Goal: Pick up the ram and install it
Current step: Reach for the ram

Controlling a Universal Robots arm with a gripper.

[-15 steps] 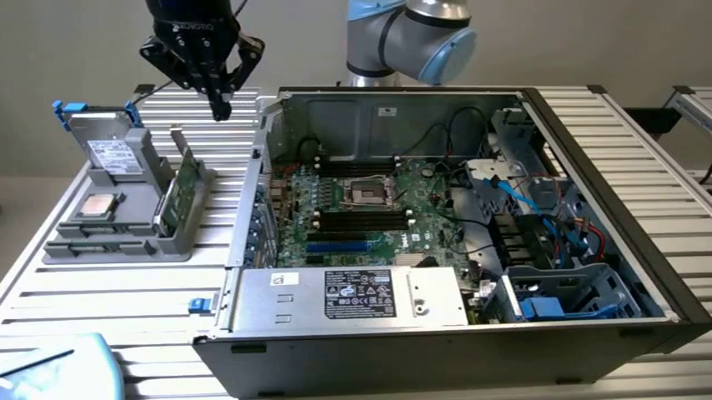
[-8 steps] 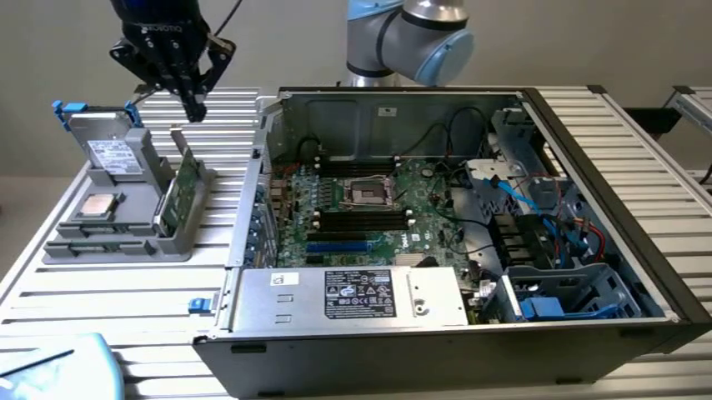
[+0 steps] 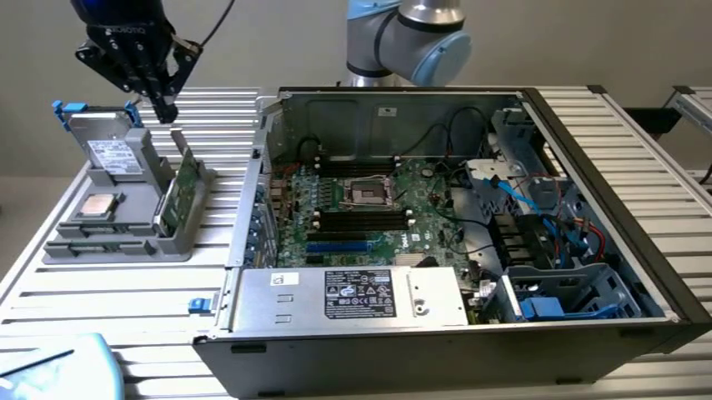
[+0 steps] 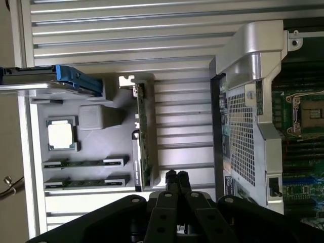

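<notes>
- Pincer (image 3: 167,110) at upper left of the exterior view, hanging over the far end of the grey tray (image 3: 112,250). Fingertips pressed together, nothing between them.
- Ram (image 3: 183,190) not yet picked. It stands on its long edge in a slot across the tray's near end, by the processor chip.
- Wrist view: ram (image 4: 144,142) seen edge-on. The pincer (image 4: 177,176) sits near one end of it, offset toward the case side and apart from the board.
- Step in hand (my reading): the approach to the ram.
- To do it well, I judge:
  - The fingers must part enough to straddle the thin board.
  - The pincer line must be brought over the stick, not beside it.
  - The pads should close on the two flat faces at mid-length.
  - The lift should run straight along the slot, so the stick does not bind.
- Materials:
  - Ram is a thin, rigid green board with a hard, narrow edge, so it offers little to grip on.
  - Tray is matt grey moulded plastic with stepped pockets.
  - Processor chip (image 3: 100,204) is square with a bright metal lid and lies flat.
  - Drive (image 3: 112,154) is grey metal with a white label and stands propped.
  - Worktop (image 3: 112,308) is ribbed aluminium slats.
  - Case is sheet steel, open on top.
  - Motherboard (image 3: 368,225) is green, with long black memory slots (image 3: 358,219).
</notes>
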